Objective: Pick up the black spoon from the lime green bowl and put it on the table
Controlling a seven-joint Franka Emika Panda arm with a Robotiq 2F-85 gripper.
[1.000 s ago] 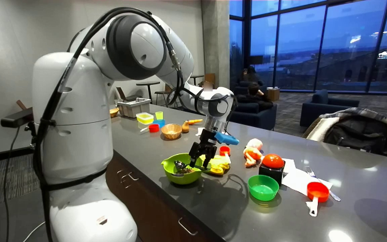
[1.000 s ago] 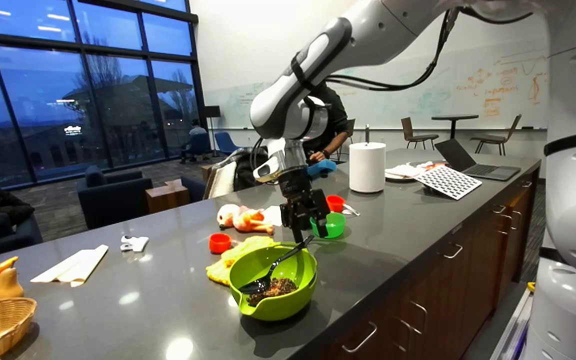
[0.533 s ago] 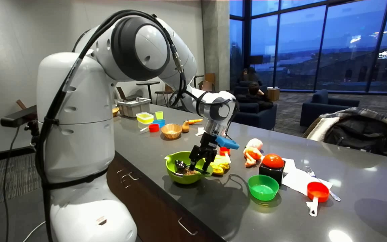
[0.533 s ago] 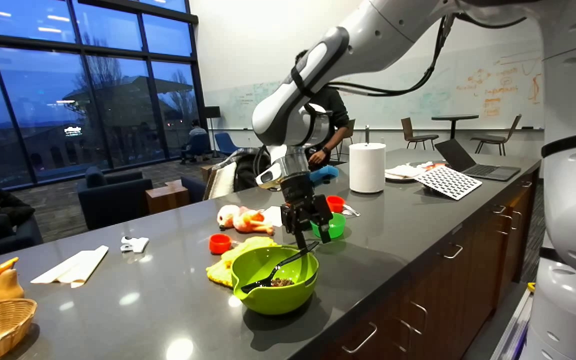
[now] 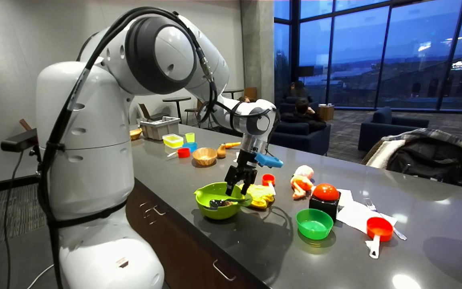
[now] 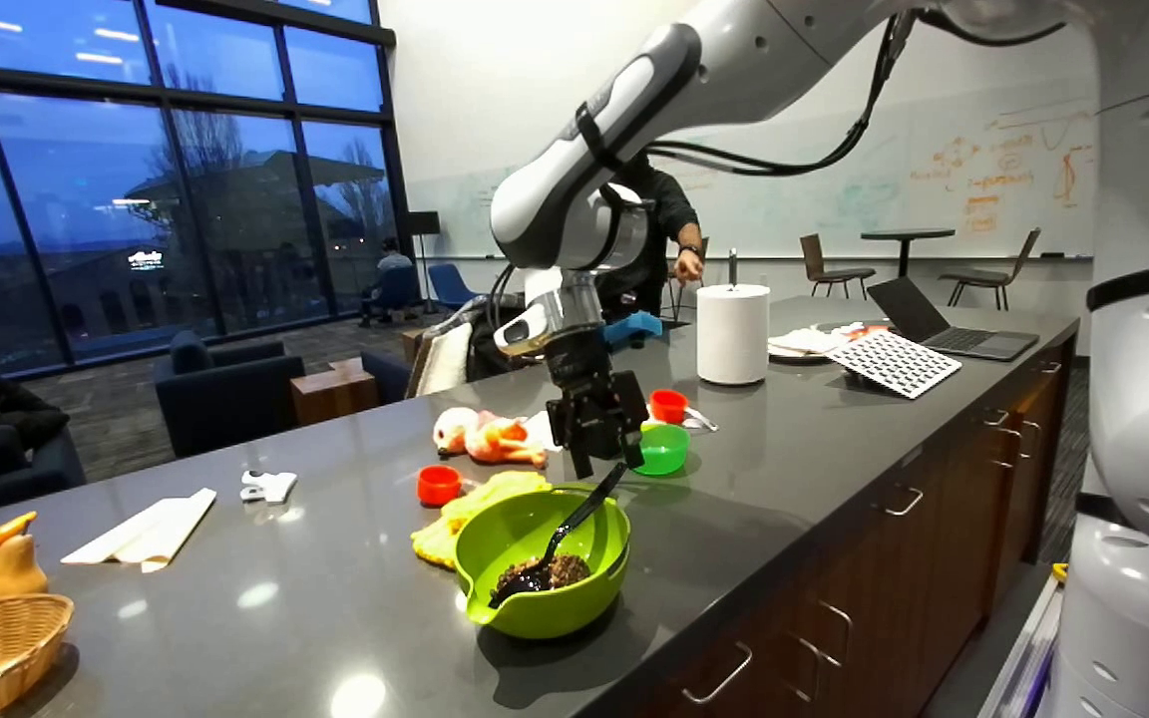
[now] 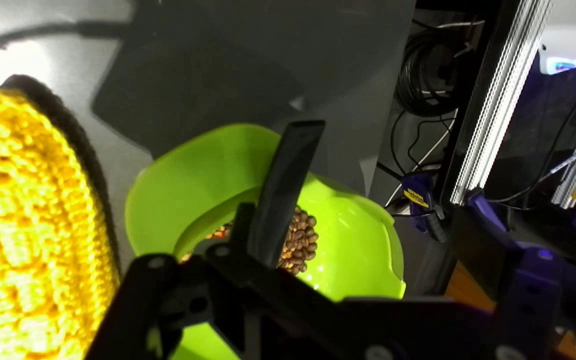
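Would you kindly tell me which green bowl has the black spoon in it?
The lime green bowl, the wider one, holds the black spoon; the smaller, darker green bowl sits near the red-topped black box.

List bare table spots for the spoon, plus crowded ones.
Bare: table between wicker basket and lime green bowl; also between bowl and green dish. Crowded: beside the bowl, at yellow knitted piece and red cup; by green dish, at black box; above the bowl, where gripper hangs.
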